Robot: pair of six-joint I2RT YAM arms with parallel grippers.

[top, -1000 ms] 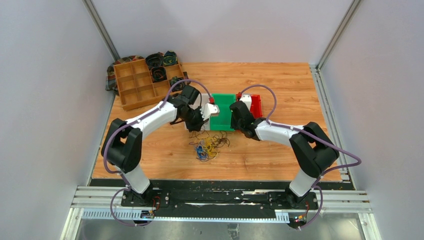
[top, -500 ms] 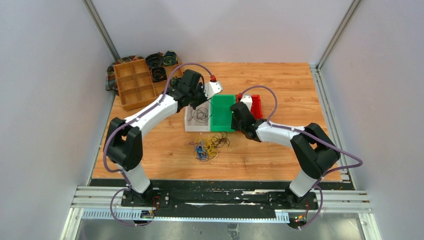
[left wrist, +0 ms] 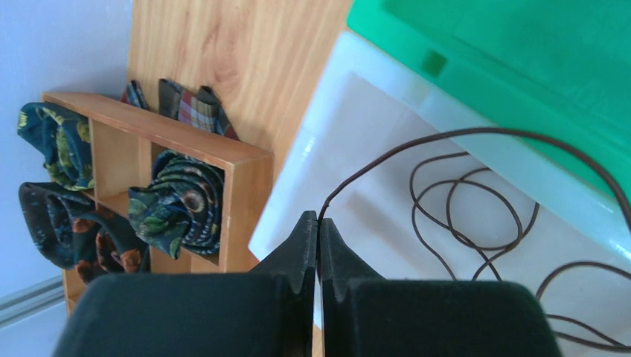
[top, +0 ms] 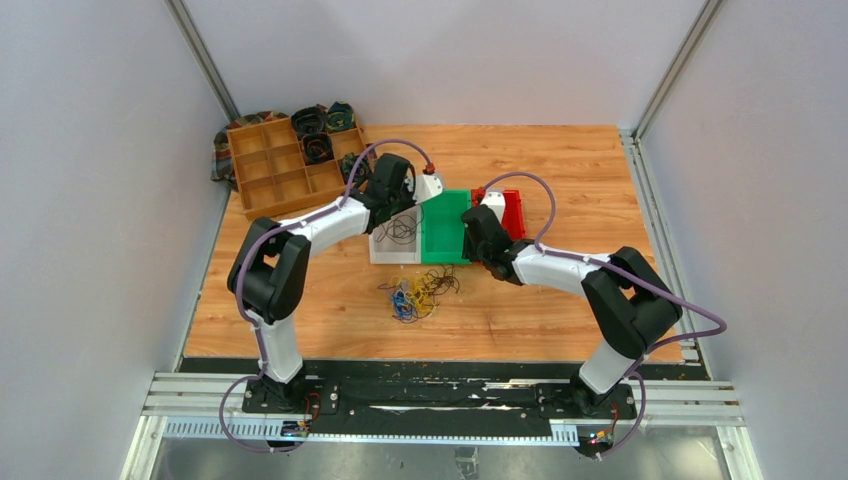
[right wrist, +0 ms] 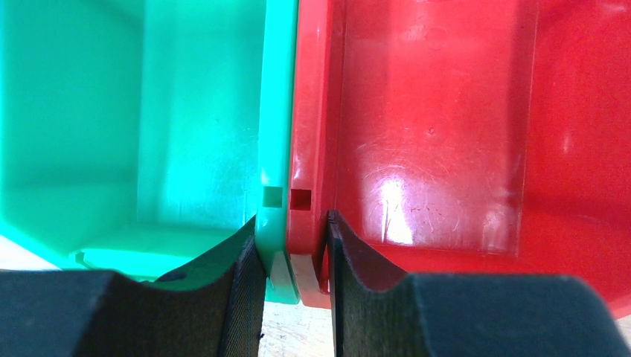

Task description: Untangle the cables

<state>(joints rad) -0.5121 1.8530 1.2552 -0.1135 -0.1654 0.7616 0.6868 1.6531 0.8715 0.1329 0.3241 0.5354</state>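
A tangle of yellow-orange, blue and black cables (top: pixel 415 292) lies on the wood in front of the bins. One black cable (left wrist: pixel 461 216) lies in loose loops in the white bin (left wrist: pixel 350 119); the same black cable (top: pixel 400 232) shows inside the white bin (top: pixel 380 250) from above. My left gripper (left wrist: pixel 319 219) is shut on that cable's end, above the bin's left rim; from the top the left gripper (top: pixel 408 203) hangs over the bin's far end. My right gripper (right wrist: pixel 292 245) is shut across the touching walls of the green bin (right wrist: pixel 149 111) and the red bin (right wrist: pixel 446 111).
A wooden divided tray (top: pixel 280 165) with dark rolled cloth bundles (left wrist: pixel 175 204) stands at the back left, close to the white bin. From above, the green bin (top: pixel 445 225) and red bin (top: pixel 512 212) sit side by side mid-table, and the right gripper (top: pixel 472 222) holds their shared edge.
My left gripper has lifted from over the white bin toward its far end, uncovering the black cable lying in it. The right arm and the tangle have stayed put.
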